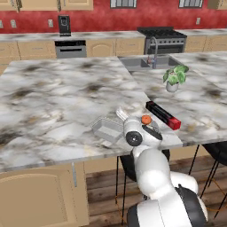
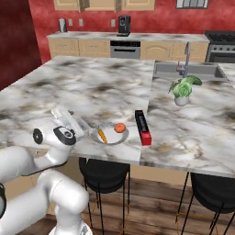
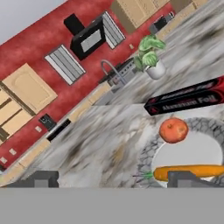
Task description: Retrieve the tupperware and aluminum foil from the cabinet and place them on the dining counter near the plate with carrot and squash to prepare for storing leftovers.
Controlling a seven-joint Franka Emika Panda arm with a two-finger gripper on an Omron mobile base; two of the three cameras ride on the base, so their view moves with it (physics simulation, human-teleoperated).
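Container and foil box set down beside the plate; hand wide and empty.

The hand [image 3: 113, 178] is seen with its tips spread wide, nothing between them, low over the table [image 1: 53, 88] edge. The container [image 1: 107, 129] lies just beside the plate [image 2: 110, 136], the foil box [image 2: 142, 126] on the plate's other side, close for packing leftovers. On the plate are a carrot [image 2: 102, 136] and a round orange squash [image 2: 120, 128]. A potted plant [image 2: 182, 89] and sink [image 2: 199, 70] stand well apart; nothing is judged to block a withdrawal.
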